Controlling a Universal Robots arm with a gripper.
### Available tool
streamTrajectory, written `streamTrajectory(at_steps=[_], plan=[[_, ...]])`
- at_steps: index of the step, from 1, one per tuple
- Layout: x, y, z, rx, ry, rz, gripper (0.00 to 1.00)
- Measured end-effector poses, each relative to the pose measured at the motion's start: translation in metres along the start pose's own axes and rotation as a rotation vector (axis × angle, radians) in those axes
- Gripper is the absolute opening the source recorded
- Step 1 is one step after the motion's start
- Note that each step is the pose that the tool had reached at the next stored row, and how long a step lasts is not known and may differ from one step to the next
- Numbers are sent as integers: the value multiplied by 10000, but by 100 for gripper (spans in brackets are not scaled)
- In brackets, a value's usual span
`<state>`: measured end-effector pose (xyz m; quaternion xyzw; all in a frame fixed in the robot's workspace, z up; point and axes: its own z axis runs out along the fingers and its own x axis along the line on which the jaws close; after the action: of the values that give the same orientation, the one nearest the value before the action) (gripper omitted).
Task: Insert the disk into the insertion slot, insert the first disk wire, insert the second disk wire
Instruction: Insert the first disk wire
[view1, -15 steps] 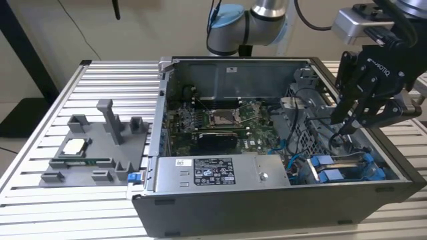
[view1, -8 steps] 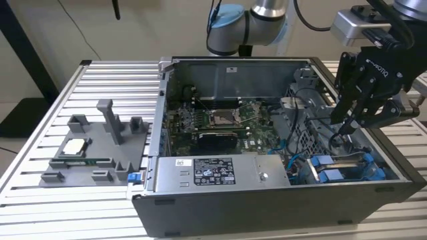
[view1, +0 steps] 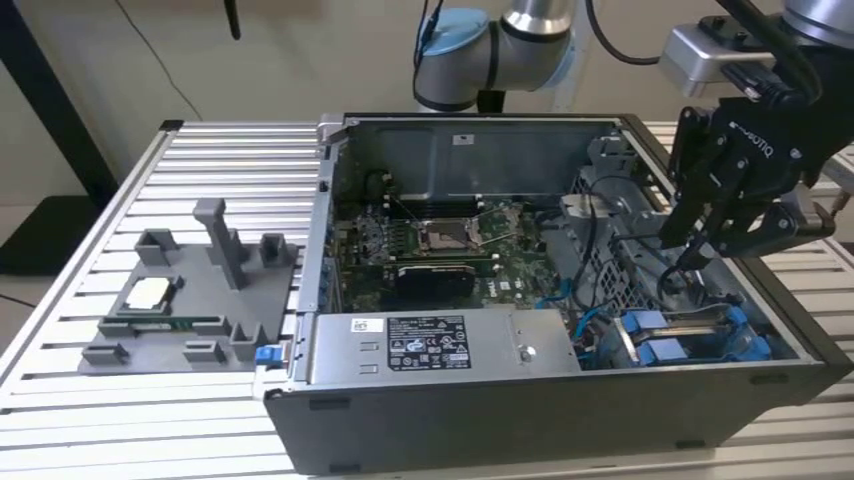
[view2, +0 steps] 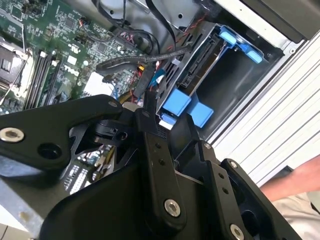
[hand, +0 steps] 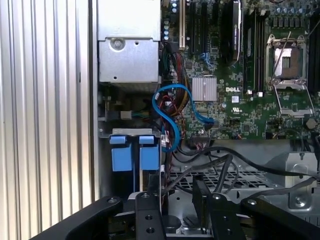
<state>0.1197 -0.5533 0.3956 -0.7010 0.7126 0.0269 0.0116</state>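
The disk (view1: 694, 338) lies in the insertion slot (view1: 787, 345) at the case's front corner on the exterior view's right, its blue frame showing. In both wrist views its blue tabs (view2: 186, 107) (hand: 132, 156) stick out of the grey bay (view2: 240, 80). My gripper (view1: 689, 256) hangs over the case just above and behind the slot, pointing down. Its fingers (hand: 150, 200) stand open, with the metal cage showing through the gap between them. Loose black cables (view2: 142, 60) with a connector lie just ahead of the fingertips. A blue data cable (hand: 170, 102) loops beside the bay.
The silver power-supply box (view1: 427, 342) sits along the case's front. The motherboard (view1: 441, 240) covers part of the case floor. A perforated cage (hand: 220, 176) lies under the gripper. A grey parts tray (view1: 187, 300) rests on the slatted table (view1: 227, 160). A person's hand (view2: 300, 187) is beyond the case.
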Motion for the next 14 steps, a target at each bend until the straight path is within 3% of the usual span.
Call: streamTrajectory(at_steps=[3, 14], plan=[[-18, 0, 3, 6, -32, -13, 40], [-166, 2, 11, 7, -23, -81, 40]])
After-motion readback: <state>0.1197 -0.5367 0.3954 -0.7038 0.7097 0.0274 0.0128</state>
